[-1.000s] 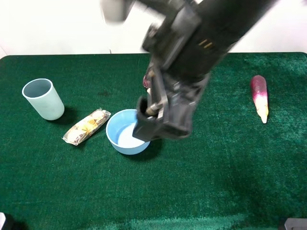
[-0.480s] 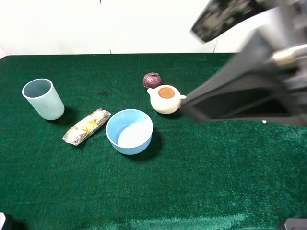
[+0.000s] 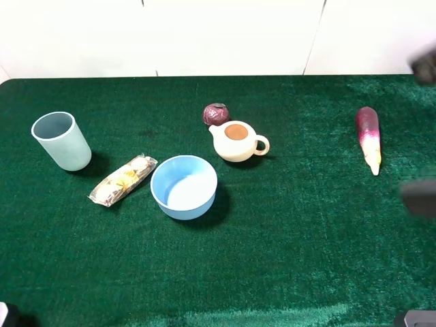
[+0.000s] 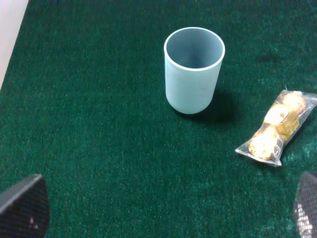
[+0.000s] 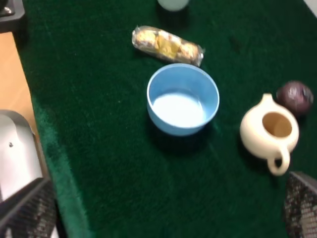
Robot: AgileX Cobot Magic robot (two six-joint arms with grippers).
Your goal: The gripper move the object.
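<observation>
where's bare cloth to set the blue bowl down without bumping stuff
The widest free patch is the green cloth in front of the bowl, toward the near edge. Another lies between the teapot and the purple-white vegetable. It is crowded around the bowl: the snack packet beside it, cup beyond that, teapot and dark red ball behind.

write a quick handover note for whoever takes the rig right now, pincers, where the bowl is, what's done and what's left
Left pincer: open, empty, held high and back from the cup.
Right pincer: open, empty, pulled off to the right edge of the high view.
Blue bowl: upright and free on the green mat, between the snack packet and the teapot; the right wrist view also shows it.
Done: cannot tell from the bowl's position alone whether the move is finished.
Left: check the intended spot; if wrong, regrasp the bowl.
</observation>
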